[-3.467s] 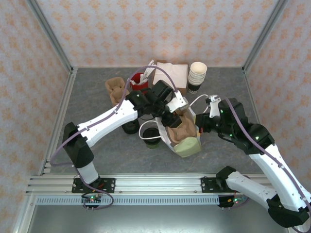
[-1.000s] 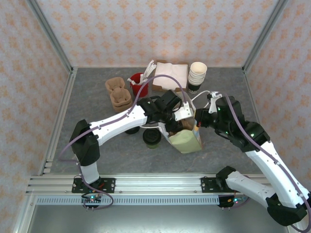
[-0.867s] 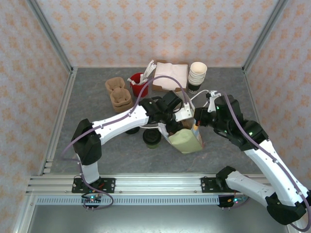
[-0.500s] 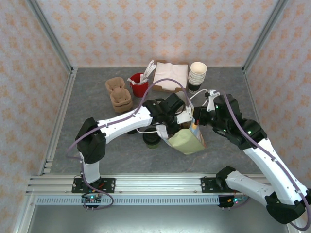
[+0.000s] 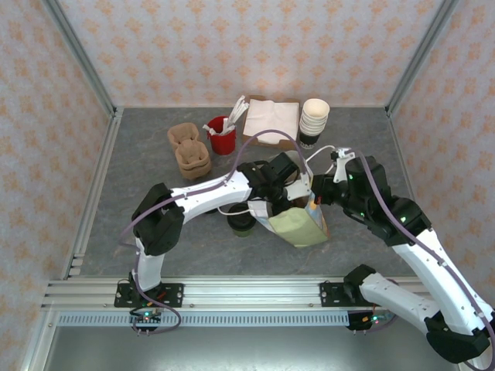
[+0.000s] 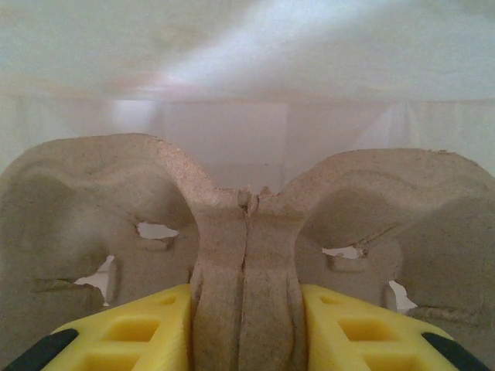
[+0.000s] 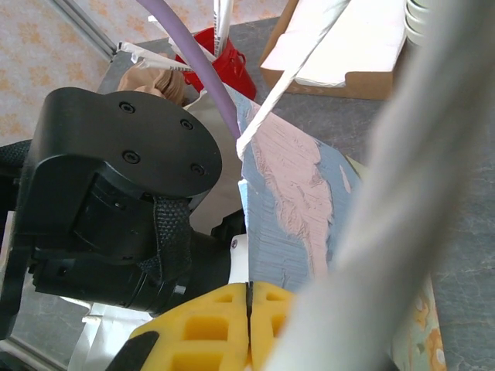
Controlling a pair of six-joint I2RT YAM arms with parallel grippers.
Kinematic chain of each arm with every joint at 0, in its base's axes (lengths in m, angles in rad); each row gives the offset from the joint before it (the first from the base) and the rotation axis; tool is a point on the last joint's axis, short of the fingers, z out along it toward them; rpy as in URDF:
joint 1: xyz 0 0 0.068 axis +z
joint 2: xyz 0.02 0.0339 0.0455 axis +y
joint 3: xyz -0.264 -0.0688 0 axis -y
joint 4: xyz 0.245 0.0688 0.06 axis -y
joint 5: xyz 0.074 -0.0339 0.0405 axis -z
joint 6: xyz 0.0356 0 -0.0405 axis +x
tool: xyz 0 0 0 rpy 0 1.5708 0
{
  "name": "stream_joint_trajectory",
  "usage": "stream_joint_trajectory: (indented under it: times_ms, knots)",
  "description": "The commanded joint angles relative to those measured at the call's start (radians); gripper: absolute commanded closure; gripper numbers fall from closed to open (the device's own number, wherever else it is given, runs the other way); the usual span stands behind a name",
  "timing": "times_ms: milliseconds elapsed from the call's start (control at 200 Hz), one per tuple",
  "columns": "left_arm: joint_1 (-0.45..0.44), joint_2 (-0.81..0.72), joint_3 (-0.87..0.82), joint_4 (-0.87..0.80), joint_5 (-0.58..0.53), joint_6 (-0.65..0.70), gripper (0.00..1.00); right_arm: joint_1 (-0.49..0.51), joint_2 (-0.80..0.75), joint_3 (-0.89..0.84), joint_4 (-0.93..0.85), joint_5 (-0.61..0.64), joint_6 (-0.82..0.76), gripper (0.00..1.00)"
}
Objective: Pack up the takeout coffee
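Finds the left gripper [image 6: 244, 334] deeper inside the paper bag [image 5: 298, 226] than a few seconds back, with the forearm swung rightward after it. Notes its yellow fingers [image 6: 124, 336] pinching the central rib of a pulp carrier [image 6: 244, 247], with white bag lining close ahead. Records the bag raised from a slumped, mouth-up sprawl to a steadier lean, pale green face toward the near edge. Finds the right gripper [image 7: 249, 308] still clamped at the bag's rim, fingers pressed together on the blue-and-pink panel. Judges the carrier nearly seated and the bag close to ready for loading.

Locates the takeout coffee [image 5: 241, 222] outside the bag, upright on the table [image 5: 139, 185] just beside the bag's left side, near the left forearm, ungripped. Counts the packing of the cup itself as not yet begun.

Observes a grey mottled surface, with spare carriers [image 5: 189, 151], a red cup of stirrers [image 5: 223, 141], a napkin box [image 5: 271, 117] and a stack of lidless cups [image 5: 315, 117] toward the far edge. Notes patterned peach walls [image 5: 232, 46] and aluminium posts [image 5: 77, 54] enclosing the cell.
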Motion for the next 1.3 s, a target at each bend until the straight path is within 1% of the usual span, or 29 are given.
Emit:
stream_joint_trajectory:
  times_ms: [0,290,545,671,931,1141,1296]
  knots:
    - [-0.011,0.018,0.018,0.013,0.017,-0.007,0.63,0.003,-0.013,-0.013,-0.024,0.043,-0.031,1.0]
    - [-0.022,0.047,0.019,0.039,0.04,-0.015,0.6,0.005,-0.022,-0.011,-0.061,0.091,-0.044,1.0]
    - [-0.034,0.081,0.03,0.049,0.043,-0.016,0.6,0.004,-0.046,-0.023,-0.091,0.114,-0.052,1.0]
    - [-0.04,0.094,0.038,0.047,0.035,-0.013,0.57,0.004,-0.051,-0.025,-0.097,0.12,-0.053,1.0]
    - [-0.045,0.087,0.065,0.01,0.017,-0.002,0.43,0.004,-0.055,-0.022,-0.102,0.123,-0.053,1.0]
    - [-0.045,0.016,0.056,0.023,0.003,-0.004,0.22,0.004,-0.06,-0.028,-0.103,0.126,-0.047,1.0]
    - [-0.045,-0.026,0.071,-0.006,-0.02,0.005,0.12,0.003,-0.068,-0.036,-0.112,0.136,-0.047,1.0]
